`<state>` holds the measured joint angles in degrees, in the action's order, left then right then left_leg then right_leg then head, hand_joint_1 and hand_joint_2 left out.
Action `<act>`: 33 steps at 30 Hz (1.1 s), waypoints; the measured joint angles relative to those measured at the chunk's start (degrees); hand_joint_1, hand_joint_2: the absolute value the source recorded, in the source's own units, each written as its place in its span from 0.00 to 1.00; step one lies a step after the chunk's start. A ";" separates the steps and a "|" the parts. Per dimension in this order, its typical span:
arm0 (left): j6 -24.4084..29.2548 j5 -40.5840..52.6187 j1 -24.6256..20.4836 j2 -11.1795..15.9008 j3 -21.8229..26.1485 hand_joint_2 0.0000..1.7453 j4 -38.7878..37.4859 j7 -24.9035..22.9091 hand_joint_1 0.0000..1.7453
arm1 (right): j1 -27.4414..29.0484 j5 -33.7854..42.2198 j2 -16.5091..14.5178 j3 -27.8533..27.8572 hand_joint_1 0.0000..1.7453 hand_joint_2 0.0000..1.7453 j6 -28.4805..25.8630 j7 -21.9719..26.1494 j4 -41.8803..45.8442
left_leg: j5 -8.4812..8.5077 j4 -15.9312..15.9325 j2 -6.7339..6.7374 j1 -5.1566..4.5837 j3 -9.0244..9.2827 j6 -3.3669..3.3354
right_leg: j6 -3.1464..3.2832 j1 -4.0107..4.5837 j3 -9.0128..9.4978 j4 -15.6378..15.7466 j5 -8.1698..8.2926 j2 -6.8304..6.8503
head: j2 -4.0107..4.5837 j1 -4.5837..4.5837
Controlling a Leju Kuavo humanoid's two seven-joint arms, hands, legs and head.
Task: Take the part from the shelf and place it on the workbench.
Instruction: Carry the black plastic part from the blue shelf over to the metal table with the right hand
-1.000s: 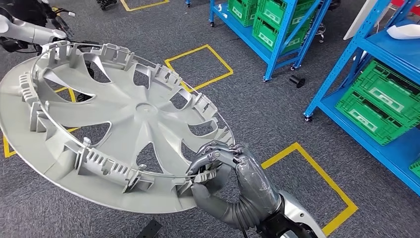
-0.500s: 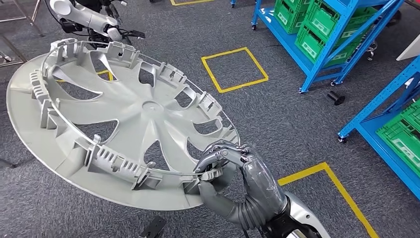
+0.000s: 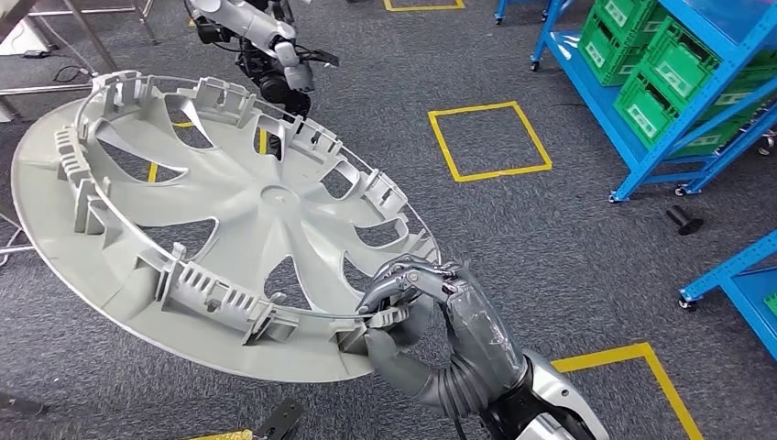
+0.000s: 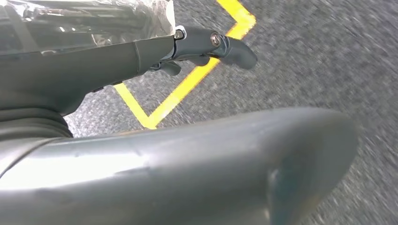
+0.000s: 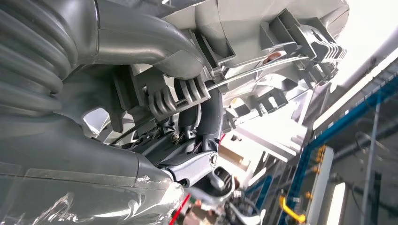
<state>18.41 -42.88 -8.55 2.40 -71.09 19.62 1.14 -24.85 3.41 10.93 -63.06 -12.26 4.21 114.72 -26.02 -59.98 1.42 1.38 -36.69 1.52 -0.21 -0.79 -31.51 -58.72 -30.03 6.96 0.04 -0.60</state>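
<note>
My one part, a grey wheel cover [image 3: 229, 220], tilts over the carpet at my left, its near rim pinched in my right hand [image 3: 431, 307]. Farther right stand two blue shelves [image 3: 641, 137]. My left hand [image 4: 206, 44] hangs empty, fingers apart.

No legible txt or labels; wrist views prob. too blurred.
</note>
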 joint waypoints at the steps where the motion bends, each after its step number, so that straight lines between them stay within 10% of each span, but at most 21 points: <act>1: -0.08 -0.03 0.02 0.05 0.01 1.00 0.00 -0.06 0.00 | -0.24 0.27 0.01 0.03 1.00 1.00 0.24 0.10 -0.08 | 0.00 0.01 -0.60 -0.01 -0.06 -0.39 | -0.14 -0.17 -0.02 -0.30 -0.46 -0.47 | 0.00 0.20; 5: -0.40 -0.16 -0.21 0.09 0.01 1.00 0.01 -0.23 0.00 | -0.68 1.10 0.10 0.33 1.00 1.00 0.56 0.53 -0.40 | 0.08 0.07 -3.08 -0.20 -0.10 -1.51 | 0.25 -0.28 -5.40 -11.57 -6.23 -5.98 | 0.00 0.91; 7: -0.49 -0.22 -0.27 0.09 0.02 1.00 0.00 -0.25 0.00 | -0.73 1.08 0.21 0.34 1.00 1.00 0.64 0.68 -0.62 | 0.09 0.06 -4.65 -0.59 -0.07 -1.68 | 0.90 0.08 -8.55 -16.42 -6.86 -6.65 | 0.00 1.14; 11: -0.71 -0.38 -0.30 0.03 0.04 1.00 0.00 -0.31 0.00 | -0.69 1.28 0.32 0.37 1.00 1.00 0.51 0.78 -0.72 | 0.15 0.09 -7.91 -0.95 0.20 -1.65 | 2.91 0.90 -5.29 -6.03 0.83 -9.93 | 0.00 1.04; 13: -0.82 -0.45 -0.33 -0.07 0.05 1.00 0.01 -0.25 0.00 | -0.56 1.07 0.32 0.32 1.00 1.00 0.32 0.80 -0.72 | 0.37 0.20 -9.19 -0.60 -0.14 -1.28 | 3.57 1.16 -3.69 -2.03 2.21 -11.74 | 0.00 1.08; 16: -0.88 -0.51 -0.07 -0.07 0.05 1.00 0.00 -0.19 0.00 | -0.50 0.86 0.22 0.30 1.00 1.00 0.22 0.80 -0.71 | 0.72 0.51 -10.24 -0.38 -0.59 -0.37 | 3.54 1.20 -2.69 -0.07 2.21 -10.12 | 0.00 1.38; 20: -0.87 -0.50 -0.11 0.02 0.05 1.00 -0.02 -0.19 0.00 | -0.43 0.83 0.07 0.29 1.00 1.00 0.07 0.75 -0.71 | -3.95 -7.68 -3.37 -0.72 -4.11 0.89 | 3.22 0.87 -0.76 2.10 2.68 -6.70 | 0.00 0.63; 22: -0.87 -0.47 -0.20 0.04 0.05 1.00 -0.02 -0.20 0.00 | -0.32 0.83 0.07 0.21 1.00 1.00 0.02 0.75 -0.72 | -5.83 -13.22 -2.18 -0.31 -6.64 1.51 | 3.09 0.85 -0.65 1.92 2.39 -4.90 | 0.00 0.49; 25: -0.86 -0.34 -0.12 0.18 0.05 1.00 -0.03 -0.24 0.00 | -0.28 0.84 0.04 0.03 1.00 1.00 0.02 0.75 -0.72 | -2.10 -7.34 -0.74 0.16 -3.35 2.21 | 2.48 0.64 -0.52 1.29 1.68 -2.57 | 0.00 0.26; 28: -0.84 -0.18 -0.25 0.07 0.05 1.00 -0.01 -0.22 0.00 | -0.30 0.84 0.02 -0.02 1.00 1.00 0.01 0.74 -0.71 | 0.14 0.15 1.59 -0.24 0.74 1.26 | 1.46 0.99 -0.61 0.22 0.71 -0.92 | 0.00 0.15; 31: -0.80 -0.11 -0.02 0.10 0.05 1.00 -0.03 -0.29 0.00 | -0.33 0.83 0.02 -0.03 1.00 1.00 0.00 0.73 -0.68 | 0.11 0.31 0.15 -0.44 0.50 -0.55 | 0.83 0.97 -0.54 0.03 0.30 -0.06 | 0.00 0.43; 33: -0.77 0.00 0.04 0.17 0.05 1.00 -0.04 -0.36 0.00 | -0.32 0.83 0.03 -0.01 1.00 1.00 0.00 0.74 -0.66 | 0.25 0.41 -1.03 -0.34 0.46 -1.29 | 0.43 0.61 -1.42 -2.25 -1.55 -2.23 | 0.00 0.57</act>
<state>17.64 -42.88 -8.51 2.57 -71.04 19.58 0.78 -25.17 4.25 10.96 -63.07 -12.26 4.96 114.07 -25.76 -59.57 0.39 1.04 -36.23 0.23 0.22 -0.18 -32.93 -60.97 -31.58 4.74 0.04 -0.03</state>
